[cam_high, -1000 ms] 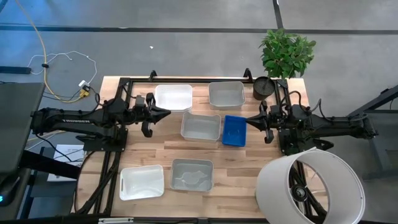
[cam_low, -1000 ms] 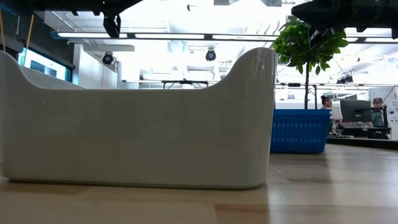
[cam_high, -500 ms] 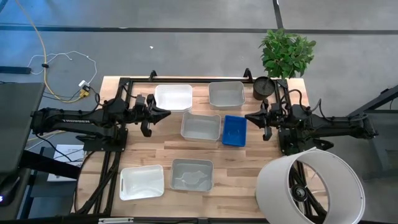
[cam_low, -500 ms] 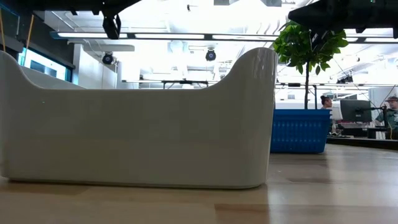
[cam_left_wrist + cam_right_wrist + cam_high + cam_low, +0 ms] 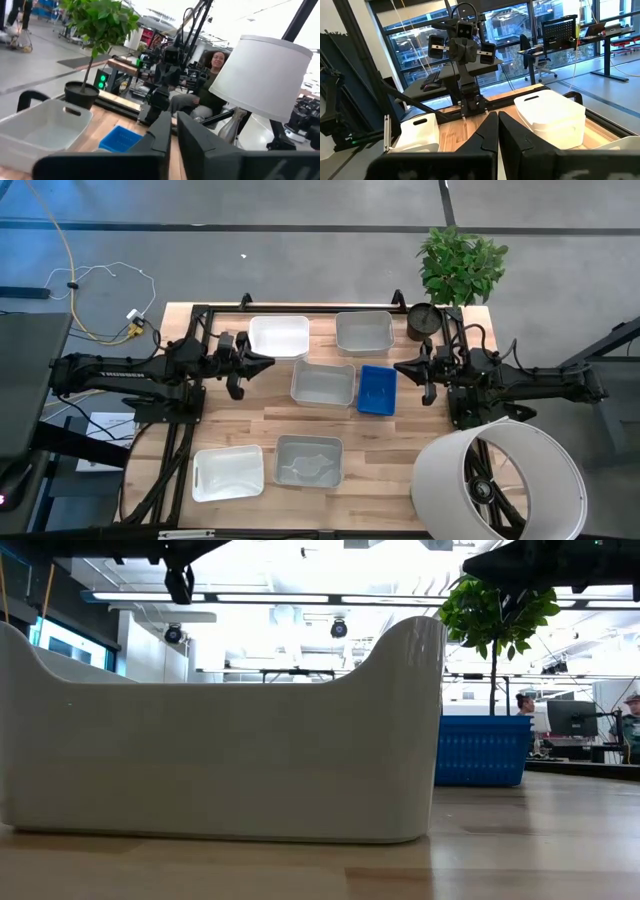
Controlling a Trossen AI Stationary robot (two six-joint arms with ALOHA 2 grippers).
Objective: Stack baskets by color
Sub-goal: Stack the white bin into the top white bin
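Note:
Six baskets rest bottom-down on the wooden table. A white basket [image 5: 278, 336] and a translucent grey one [image 5: 364, 332] stand at the far side. Another grey one [image 5: 323, 383] and a small blue one [image 5: 377, 390] sit mid-table. A white one [image 5: 228, 472] and a grey one [image 5: 309, 461] sit near the front edge. My left gripper [image 5: 268, 362] hovers shut, pointing level, left of the middle grey basket. My right gripper [image 5: 400, 368] hovers shut just right of the blue basket [image 5: 120, 139]. Neither touches anything.
A large white lampshade [image 5: 498, 480] stands at the near right corner. A black plant pot [image 5: 424, 321] with a green plant [image 5: 461, 265] is at the far right corner. Bare wood lies between the basket rows. A seated person [image 5: 210, 65] shows beyond the table.
My right gripper has swung its fingertips a little toward the table's far edge. The baskets have stayed where they were.

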